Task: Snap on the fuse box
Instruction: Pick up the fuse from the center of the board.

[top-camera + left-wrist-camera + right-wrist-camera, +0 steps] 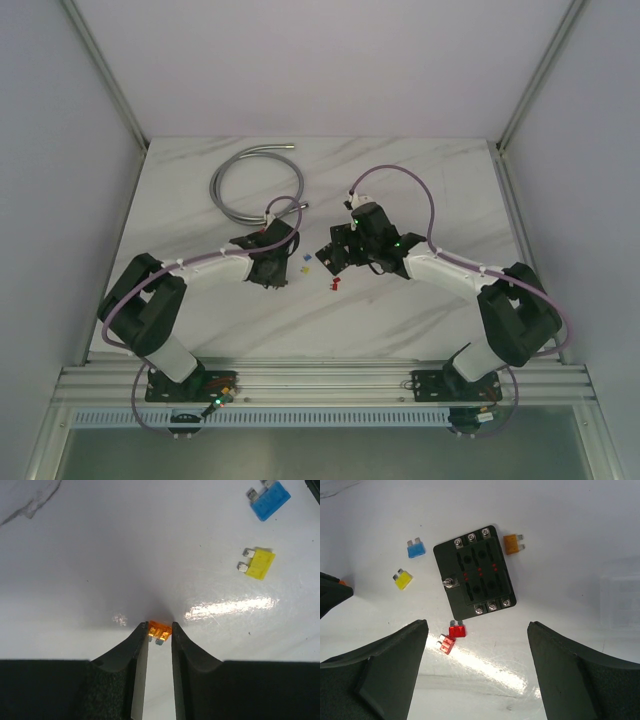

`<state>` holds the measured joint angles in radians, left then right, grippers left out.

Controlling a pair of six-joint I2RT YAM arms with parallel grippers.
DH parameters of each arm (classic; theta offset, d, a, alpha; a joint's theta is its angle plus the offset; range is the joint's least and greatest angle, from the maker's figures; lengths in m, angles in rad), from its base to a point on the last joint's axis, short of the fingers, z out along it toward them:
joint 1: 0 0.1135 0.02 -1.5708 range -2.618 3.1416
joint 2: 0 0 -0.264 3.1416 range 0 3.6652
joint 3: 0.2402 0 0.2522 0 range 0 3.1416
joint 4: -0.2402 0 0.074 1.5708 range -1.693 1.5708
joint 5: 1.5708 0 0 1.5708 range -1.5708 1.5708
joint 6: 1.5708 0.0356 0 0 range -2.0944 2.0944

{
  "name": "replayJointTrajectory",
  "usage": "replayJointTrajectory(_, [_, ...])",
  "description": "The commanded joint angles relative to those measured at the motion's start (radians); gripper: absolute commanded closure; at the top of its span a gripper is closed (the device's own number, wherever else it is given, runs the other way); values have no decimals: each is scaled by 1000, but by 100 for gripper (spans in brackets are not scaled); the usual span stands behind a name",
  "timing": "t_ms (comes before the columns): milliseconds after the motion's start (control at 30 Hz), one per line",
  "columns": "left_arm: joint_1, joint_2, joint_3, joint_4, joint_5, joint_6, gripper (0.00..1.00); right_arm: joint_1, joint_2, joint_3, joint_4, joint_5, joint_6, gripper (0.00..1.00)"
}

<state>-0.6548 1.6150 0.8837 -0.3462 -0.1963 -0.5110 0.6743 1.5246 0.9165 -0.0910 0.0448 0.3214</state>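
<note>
Marble table: L gripper flanks orange fuse; fuse box uncovered

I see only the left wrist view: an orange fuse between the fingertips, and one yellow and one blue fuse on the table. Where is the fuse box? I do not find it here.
Observer: The fuse box lies flat on the table, in front of the right gripper; the right wrist view shows it.
Operator: Before the left gripper lifts this orange fuse: does the right one hold something?
Observer: No, its jaws stand wide open and hold nothing.
Operator: Are there fuses near the box?
Observer: Yes, two red fuses lie side by side next to one corner of it.
</note>
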Motion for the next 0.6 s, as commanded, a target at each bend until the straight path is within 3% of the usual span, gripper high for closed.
replayJointTrajectory(0, [-1,14,21,-75,36,-17,78,5,-32,-18,38,-36,18,12])
replayJointTrajectory(333, [16,-21,69,53,83,-147,80,30,-82,-106,238,-137,94,13])
replayJointTrajectory(567, [51,-57,68,12,44,-101,65,50,-90,-131,263,-146,87,13])
